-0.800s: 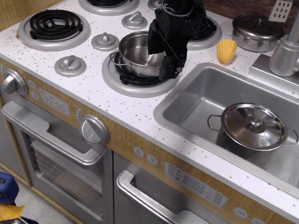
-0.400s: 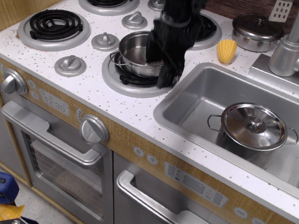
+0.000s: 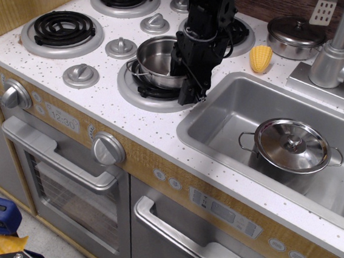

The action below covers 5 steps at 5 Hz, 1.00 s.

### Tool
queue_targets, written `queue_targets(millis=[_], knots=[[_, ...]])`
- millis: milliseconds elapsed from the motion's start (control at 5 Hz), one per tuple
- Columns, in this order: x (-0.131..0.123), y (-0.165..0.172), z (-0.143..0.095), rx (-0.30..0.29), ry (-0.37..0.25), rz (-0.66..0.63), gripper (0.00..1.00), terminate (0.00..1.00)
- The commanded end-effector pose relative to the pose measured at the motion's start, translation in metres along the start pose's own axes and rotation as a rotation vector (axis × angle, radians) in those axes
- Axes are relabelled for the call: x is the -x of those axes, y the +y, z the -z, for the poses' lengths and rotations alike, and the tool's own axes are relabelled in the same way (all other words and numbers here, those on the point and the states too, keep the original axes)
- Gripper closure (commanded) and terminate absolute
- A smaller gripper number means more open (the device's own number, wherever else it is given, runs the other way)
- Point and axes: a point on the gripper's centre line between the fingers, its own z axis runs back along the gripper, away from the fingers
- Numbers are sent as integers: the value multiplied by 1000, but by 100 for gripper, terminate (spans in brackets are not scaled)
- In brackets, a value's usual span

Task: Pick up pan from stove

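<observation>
Black gripper reaches down over the pan, its fingers straddling the pan's rim at about 3 o'clock: one finger drops inside the bowl, the other runs down outside the wall. Whether they are pressing on the rim is hard to judge from this angle, so I cannot tell if it is clenched or loose. That small shiny pan sits on the front-right coil burner of the stove, and what shows of its bowl looks empty. At 3 o'clock from the pan lies the steel sink, holding a larger lidded pot with a knob on top. Behind the sink, at 2 o'clock from the pan, a flat lidded dish stands on the counter, with a yellow toy corn just beside it.
</observation>
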Motion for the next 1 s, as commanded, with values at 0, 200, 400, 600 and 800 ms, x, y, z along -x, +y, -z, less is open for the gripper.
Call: queue_targets(millis=[0, 200, 400, 600, 800], knots=[[-7, 14, -19, -48, -19, 6, 100, 0], [-8, 14, -23, -63, -9, 22, 100, 0], [-5, 21, -45, -142, 31, 55, 100, 0], [-1, 26, -67, -205, 58, 88, 100, 0], [0, 33, -85, -249, 53, 113, 100, 0]])
